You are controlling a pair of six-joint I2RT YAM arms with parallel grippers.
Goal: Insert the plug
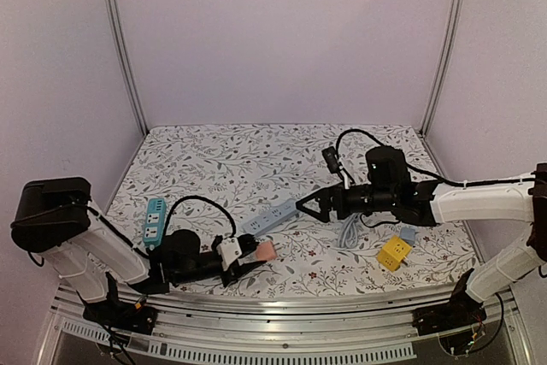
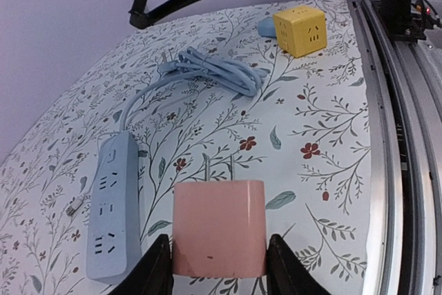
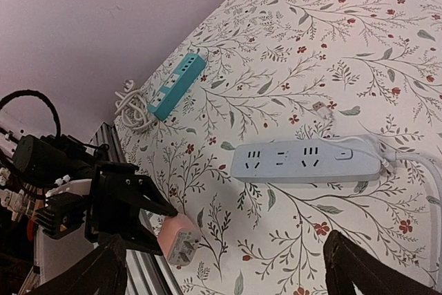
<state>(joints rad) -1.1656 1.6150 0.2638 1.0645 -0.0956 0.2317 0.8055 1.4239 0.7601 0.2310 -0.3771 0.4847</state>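
The pink plug (image 2: pixel 219 226) has two metal prongs pointing away from the wrist. My left gripper (image 2: pixel 219 262) is shut on its sides and holds it low over the table near the front edge (image 1: pixel 265 250). The pale blue power strip (image 1: pixel 269 218) lies flat just beyond and left of the plug (image 2: pixel 112 212), sockets facing up (image 3: pixel 307 160). My right gripper (image 1: pixel 301 205) hovers open by the strip's right end. Nothing sits between its spread fingers (image 3: pixel 103 271).
A teal power strip (image 1: pixel 154 221) with a coiled white cord lies at the left. A yellow cube socket (image 1: pixel 394 253), a small blue piece (image 1: pixel 408 233) and the strip's bundled cable (image 2: pixel 207 70) lie at the right. The metal rail (image 1: pixel 282 301) borders the front.
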